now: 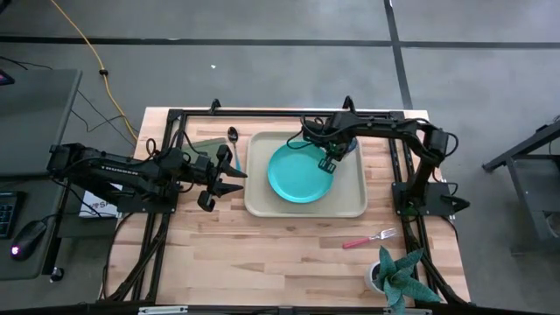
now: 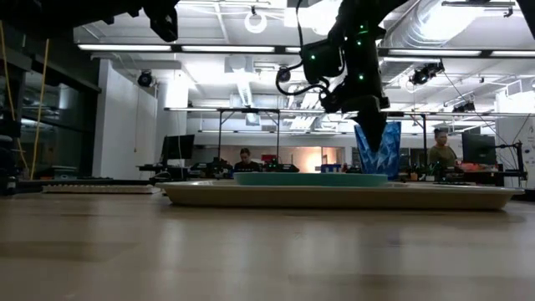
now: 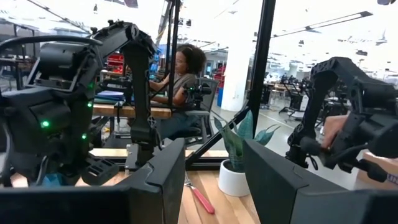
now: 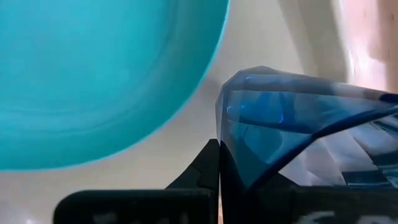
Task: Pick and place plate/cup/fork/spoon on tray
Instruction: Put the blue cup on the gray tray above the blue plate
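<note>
Right gripper (image 1: 331,163), pinching the cup (image 2: 378,148) above the tray (image 1: 350,206), should lower gently at the plate's (image 1: 297,175) two o'clock.

left gripper (image 3: 214,186): fingers apart, nothing between | fork (image 3: 199,196): on table just beyond the gap | potted plant (image 3: 239,163): farther ahead

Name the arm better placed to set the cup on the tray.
Right. The right gripper already holds the cup above the tray, beside the plate. The left gripper is open, off the tray.

Cup (image 4: 292,124) base — cut off; plate (image 4: 106,81) too.
</note>
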Available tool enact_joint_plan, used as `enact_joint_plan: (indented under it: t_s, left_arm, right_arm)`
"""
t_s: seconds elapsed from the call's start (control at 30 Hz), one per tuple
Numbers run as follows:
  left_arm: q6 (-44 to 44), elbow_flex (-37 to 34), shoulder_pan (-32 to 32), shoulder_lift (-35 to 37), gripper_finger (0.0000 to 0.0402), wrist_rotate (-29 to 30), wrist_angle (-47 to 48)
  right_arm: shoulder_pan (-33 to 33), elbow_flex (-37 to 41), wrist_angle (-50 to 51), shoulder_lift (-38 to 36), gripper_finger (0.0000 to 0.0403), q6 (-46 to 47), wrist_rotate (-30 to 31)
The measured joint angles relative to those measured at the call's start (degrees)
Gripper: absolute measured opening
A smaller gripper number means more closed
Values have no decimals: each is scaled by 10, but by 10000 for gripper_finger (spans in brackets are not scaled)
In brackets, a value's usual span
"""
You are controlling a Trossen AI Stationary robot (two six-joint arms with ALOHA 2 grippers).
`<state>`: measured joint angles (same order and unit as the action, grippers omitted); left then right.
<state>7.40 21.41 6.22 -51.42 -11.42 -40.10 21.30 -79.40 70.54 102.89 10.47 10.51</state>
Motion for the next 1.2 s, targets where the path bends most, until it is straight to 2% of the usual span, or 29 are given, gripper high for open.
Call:
enact_joint_plan:
  t_s: [0.3,0.57,1.2]
  left_arm:
    - [14,0,0,0,140,0,2]
    - [14,0,0,0,140,0,2]
    - [14,0,0,0,140,0,2]
  right_arm:
    - [24,23,-13,0,0,11,-5]
    - [32,42,-63,0,0,10,-21]
    - [32,42,-63,0,17,51,-26]
